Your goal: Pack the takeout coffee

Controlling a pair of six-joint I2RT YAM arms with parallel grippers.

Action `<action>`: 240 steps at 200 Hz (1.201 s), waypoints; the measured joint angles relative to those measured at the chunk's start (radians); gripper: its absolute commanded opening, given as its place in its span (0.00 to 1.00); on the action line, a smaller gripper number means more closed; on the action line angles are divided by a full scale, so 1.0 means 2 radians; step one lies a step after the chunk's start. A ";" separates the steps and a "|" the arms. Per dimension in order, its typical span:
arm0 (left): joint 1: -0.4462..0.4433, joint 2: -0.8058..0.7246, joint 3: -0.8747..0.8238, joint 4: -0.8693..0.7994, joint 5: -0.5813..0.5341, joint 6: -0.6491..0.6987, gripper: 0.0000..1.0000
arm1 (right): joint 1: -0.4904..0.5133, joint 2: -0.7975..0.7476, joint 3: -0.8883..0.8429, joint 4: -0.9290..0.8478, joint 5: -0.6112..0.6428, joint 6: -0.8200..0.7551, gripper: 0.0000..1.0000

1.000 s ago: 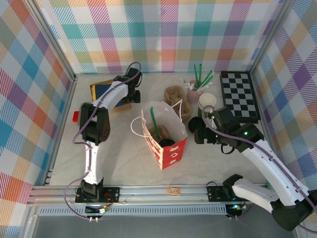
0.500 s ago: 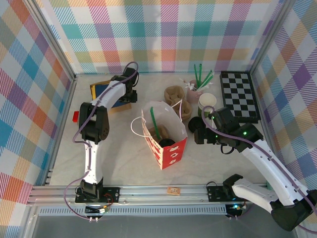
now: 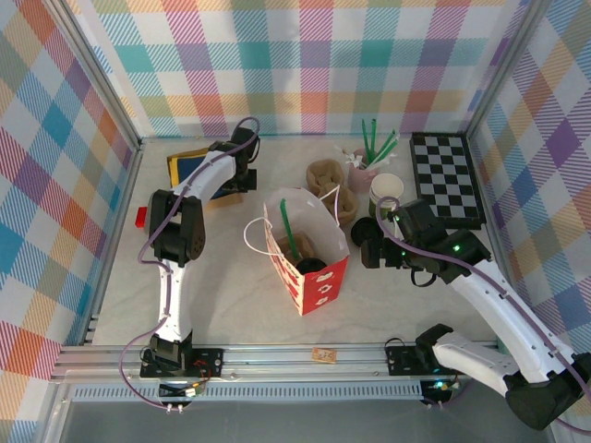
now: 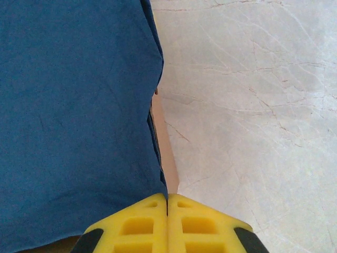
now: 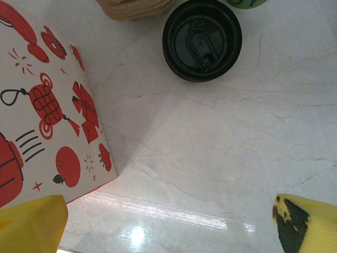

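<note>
Left gripper (image 4: 167,203) sits clenched on the edge of the far-left blue cloth (image 4: 79,116); right gripper (image 5: 168,224) hangs released wide near a black lid (image 5: 201,39).

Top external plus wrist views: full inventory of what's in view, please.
gift bag: 1, white with red prints, table centre
green straw: 1, green, standing in the bag
black round top: 1, black, inside the bag; maybe a lidded cup, body hidden
loose lid: 1, black, on table right of bag
open cup: 1, green and cream, behind the lid
pinkish cup: 1, holding green straws, back
brown bundles: 2, brown, behind the bag
checkerboard: 1, black and white, back right
blue flat item: 1, blue, back left
red piece: 1, red, left edge
left gripper: 1, yellow fingers, shut, at blue item's edge
right gripper: 1, yellow fingers, open, near the loose lid
</note>
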 measured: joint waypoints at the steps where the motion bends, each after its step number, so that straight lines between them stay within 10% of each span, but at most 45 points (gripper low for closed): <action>1: 0.000 0.000 0.000 0.000 0.000 0.001 0.00 | 0.000 0.000 0.000 0.000 0.000 0.000 1.00; 240: 0.000 -0.023 0.017 -0.026 -0.008 0.008 0.19 | 0.000 0.000 0.000 0.008 -0.011 0.002 0.99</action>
